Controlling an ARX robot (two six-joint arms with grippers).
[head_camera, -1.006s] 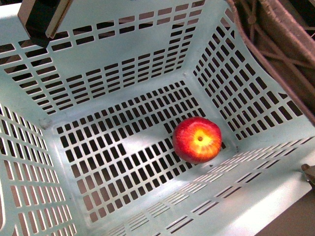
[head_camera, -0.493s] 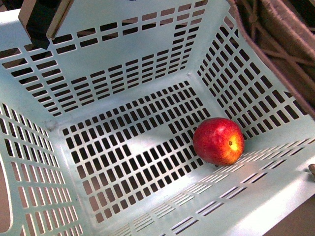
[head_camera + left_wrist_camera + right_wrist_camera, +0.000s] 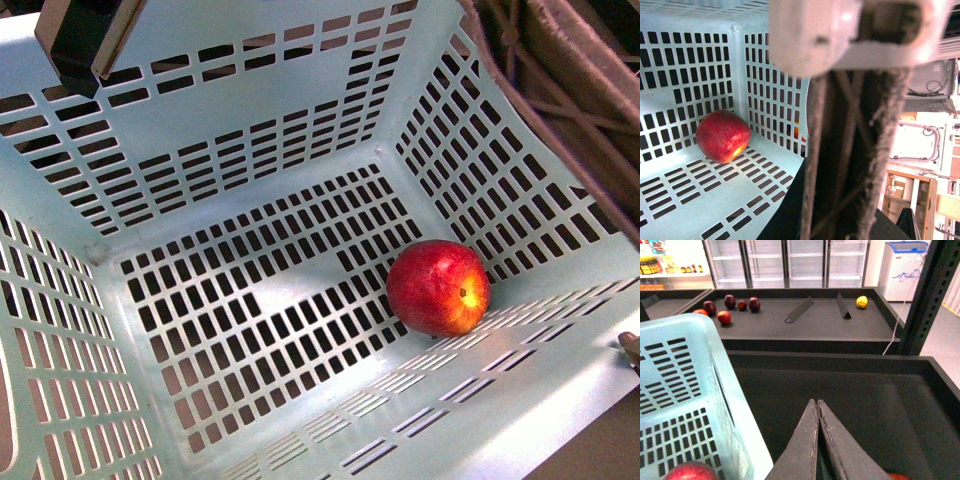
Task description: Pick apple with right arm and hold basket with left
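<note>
The pale mint-green basket [image 3: 250, 120] fills the front view. The red apple [image 3: 438, 287] lies on its slotted floor against the right wall, stem pit turned to the right. In the left wrist view my left gripper [image 3: 855, 75] is shut on the basket's blurred white rim [image 3: 840, 35], with the apple [image 3: 722, 136] down in the corner. My right gripper [image 3: 817, 401] is shut and empty, outside the basket [image 3: 675, 390] over a dark tray. Only the apple's top [image 3: 690, 471] shows there.
A black and tan block [image 3: 85, 40] sits at the basket's far left rim. A brown wicker-like edge [image 3: 560, 90] runs along the right. Beyond the dark tray [image 3: 850, 390], a shelf holds dark red fruits [image 3: 730, 302] and a yellow fruit [image 3: 862, 301].
The apple rolled a short way from the right part of the floor to the right wall and turned its stem pit sideways. The basket shifted slightly. The black and tan block stayed put.
</note>
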